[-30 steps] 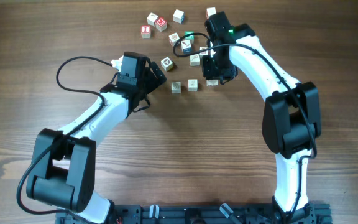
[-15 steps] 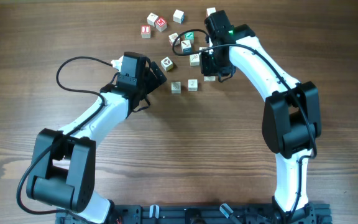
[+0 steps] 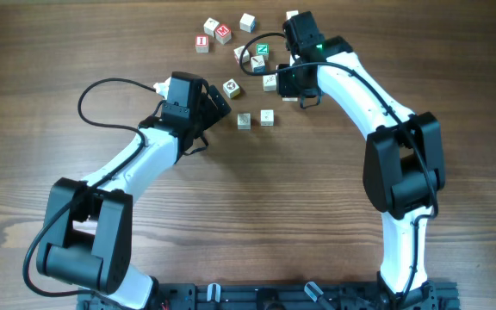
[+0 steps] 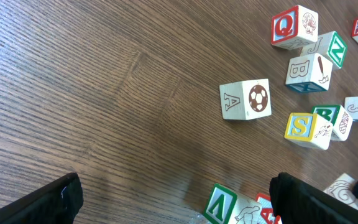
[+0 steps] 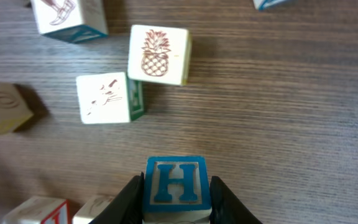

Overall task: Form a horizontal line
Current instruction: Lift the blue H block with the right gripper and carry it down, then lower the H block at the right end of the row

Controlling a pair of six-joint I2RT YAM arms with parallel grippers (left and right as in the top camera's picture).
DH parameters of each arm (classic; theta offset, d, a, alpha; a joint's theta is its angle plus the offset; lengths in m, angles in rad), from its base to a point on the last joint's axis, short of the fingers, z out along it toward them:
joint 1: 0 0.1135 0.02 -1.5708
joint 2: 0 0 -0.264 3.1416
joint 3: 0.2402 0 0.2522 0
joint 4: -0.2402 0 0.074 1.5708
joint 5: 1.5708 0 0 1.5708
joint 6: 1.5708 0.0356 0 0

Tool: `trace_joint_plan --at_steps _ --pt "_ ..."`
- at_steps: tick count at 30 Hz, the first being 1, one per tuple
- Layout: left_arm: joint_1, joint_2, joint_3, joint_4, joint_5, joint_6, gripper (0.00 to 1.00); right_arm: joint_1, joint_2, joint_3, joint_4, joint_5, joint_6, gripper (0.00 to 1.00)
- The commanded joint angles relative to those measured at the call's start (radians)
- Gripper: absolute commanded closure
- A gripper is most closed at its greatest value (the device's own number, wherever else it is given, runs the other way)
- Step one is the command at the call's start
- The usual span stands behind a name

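In the overhead view the horizontal line is a short row of two pale cubes, a left cube (image 3: pixel 244 121) and a right cube (image 3: pixel 267 117), with a small gap between them. My right gripper (image 3: pixel 291 93) hovers beyond the row's right end, shut on a blue H cube (image 5: pixel 176 180) that fills the space between its fingers (image 5: pixel 129 200). My left gripper (image 3: pixel 220 102) stands open just left of the row with nothing between its fingertips (image 4: pixel 61 196). A green A cube (image 4: pixel 219 204) lies near its right finger.
Loose letter cubes are scattered at the far side, among them an A and football cube (image 3: pixel 232 88), a red cube (image 3: pixel 222 33) and a green cube (image 3: pixel 262 50). A pineapple cube (image 5: pixel 159 54) and a green-sided cube (image 5: pixel 107 98) lie ahead of the right gripper. Black cables loop over both arms.
My right gripper has carried its cube away from the row's right end toward the far side of the table. The left arm has not moved.
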Motion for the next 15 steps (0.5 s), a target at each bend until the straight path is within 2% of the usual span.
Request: trace_joint_plan --at_steps 1,9,13,15 --pt "0.001 0.009 -0.012 0.000 -0.014 -0.002 0.00 0.000 0.008 -0.032 -0.014 0.036 0.034 0.75" --pt "0.001 0.009 -0.012 0.003 -0.014 -0.002 0.00 0.000 0.008 -0.038 -0.101 -0.029 0.022 0.66" --pt "0.001 0.009 -0.012 0.003 -0.014 -0.002 0.00 0.006 0.008 -0.038 -0.098 -0.043 0.022 0.66" --pt "0.001 0.009 -0.012 0.003 -0.014 -0.002 0.00 0.010 0.008 -0.038 -0.100 -0.043 -0.035 0.66"
